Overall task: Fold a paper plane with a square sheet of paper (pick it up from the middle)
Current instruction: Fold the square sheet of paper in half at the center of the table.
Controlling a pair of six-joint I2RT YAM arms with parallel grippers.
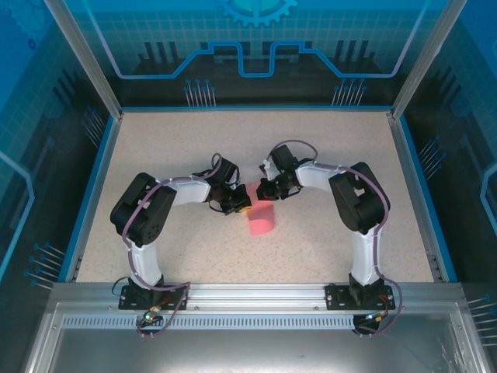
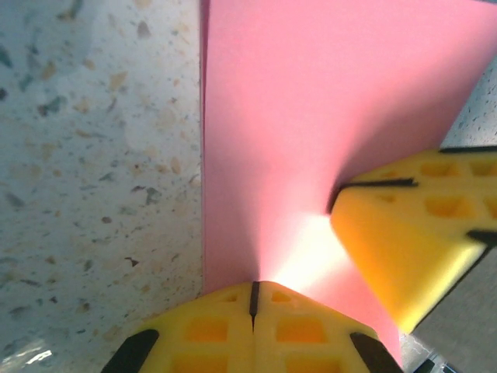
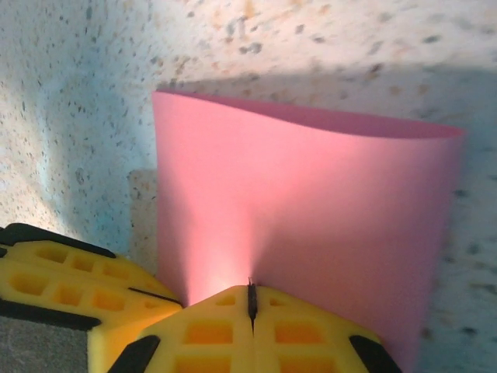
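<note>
Left end effector (image 2: 252, 299): clenched, its yellow fingers meeting on the left side of the square sheet of paper (image 3: 311, 202), about midway along, with pink paper running out from the seam between them. The sheet is held over the speckled bench (image 1: 171, 148) around its middle, and part of it bows away towards the arm bases. Its free edge shows a soft curve, not a crease. Right end effector (image 3: 251, 299): likewise clenched on the sheet's right part, just right of the left one, the two sets of fingers touching or nearly so. Judgement on handling: the sheet is very light, thin and limp. It will sag between holds, take a permanent crease wherever it is pressed, and may slide out from smooth pads. Holds are best taken on an edge and spread apart, since two grips this close leave the sheet's outer corners unsupported. Not determinable: whether the sheet is one layer or already doubled, how much paper lies inside each grip, and whether its near edge rests on the bench. Both near corners are in frame in the right wrist view.
</note>
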